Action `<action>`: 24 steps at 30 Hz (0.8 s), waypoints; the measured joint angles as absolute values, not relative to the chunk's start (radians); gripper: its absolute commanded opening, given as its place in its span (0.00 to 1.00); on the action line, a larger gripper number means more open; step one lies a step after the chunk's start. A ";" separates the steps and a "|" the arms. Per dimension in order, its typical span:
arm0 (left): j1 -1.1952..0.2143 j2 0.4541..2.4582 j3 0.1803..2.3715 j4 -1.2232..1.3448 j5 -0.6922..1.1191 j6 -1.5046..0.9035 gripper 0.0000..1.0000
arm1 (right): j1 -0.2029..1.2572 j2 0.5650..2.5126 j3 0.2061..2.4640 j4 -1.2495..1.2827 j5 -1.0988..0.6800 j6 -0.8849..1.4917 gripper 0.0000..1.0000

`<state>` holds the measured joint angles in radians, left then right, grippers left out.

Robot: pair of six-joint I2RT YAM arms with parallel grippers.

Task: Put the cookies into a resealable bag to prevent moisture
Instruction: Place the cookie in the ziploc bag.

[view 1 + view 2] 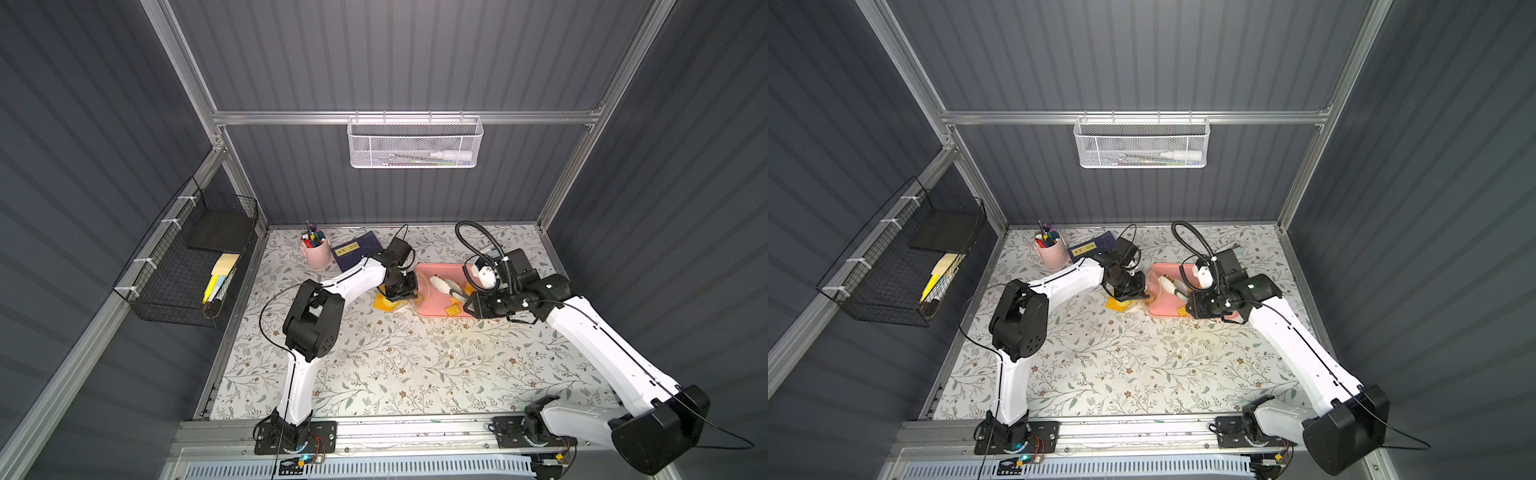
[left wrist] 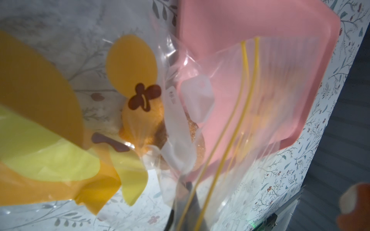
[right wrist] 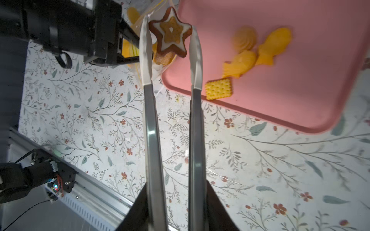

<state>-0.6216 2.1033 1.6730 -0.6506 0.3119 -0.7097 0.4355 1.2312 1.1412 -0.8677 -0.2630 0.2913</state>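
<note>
The cookies are in three places. A brown star cookie [image 3: 170, 32] with white icing is clamped between the white tips of the metal tongs [image 3: 152, 130], over the corner of the pink tray [image 3: 280, 104] that lies closest to the bag. Four yellow cookies lie on the tray: two fish shapes [image 3: 240, 64], touching each other, a swirl [image 3: 245, 39] and a waffle square [image 3: 219, 89] right at the rim. In the left wrist view two more cookies show through the resealable bag [image 2: 220, 100]: an orange one [image 2: 140, 120] and a sugared brown one [image 2: 197, 140].

The right hand [image 3: 176, 210] grips the tongs by their steel arms. The left hand [image 1: 405, 297] is closed and pinches the bag near its yellow seal strips, so the clear plastic drapes over the tray's edge.

In both top views the tray [image 1: 424, 274] sits on the bench [image 1: 395, 365] toward the far edge, right of the middle. The bag [image 1: 384, 305] lies against the tray's left side.
</note>
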 measured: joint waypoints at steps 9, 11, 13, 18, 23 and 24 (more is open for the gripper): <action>-0.622 2.103 1.673 -0.650 0.342 -0.710 0.00 | 0.497 1.358 1.092 -0.730 -0.302 0.395 0.35; -0.616 2.103 1.673 -0.653 0.346 -0.710 0.00 | 0.500 1.368 1.092 -0.719 -0.278 0.408 0.38; -0.613 2.101 1.673 -0.654 0.353 -0.710 0.00 | 0.499 1.373 1.092 -0.709 -0.257 0.416 0.46; -0.614 2.100 1.673 -0.654 0.364 -0.710 0.00 | 0.497 1.374 1.102 -0.703 -0.225 0.419 0.49; -0.614 2.100 1.673 -0.653 0.364 -0.710 0.00 | 0.489 1.316 1.107 -0.710 -0.221 0.411 0.49; -0.614 2.100 1.673 -0.652 0.364 -0.710 0.00 | 0.484 1.293 1.107 -0.715 -0.216 0.407 0.50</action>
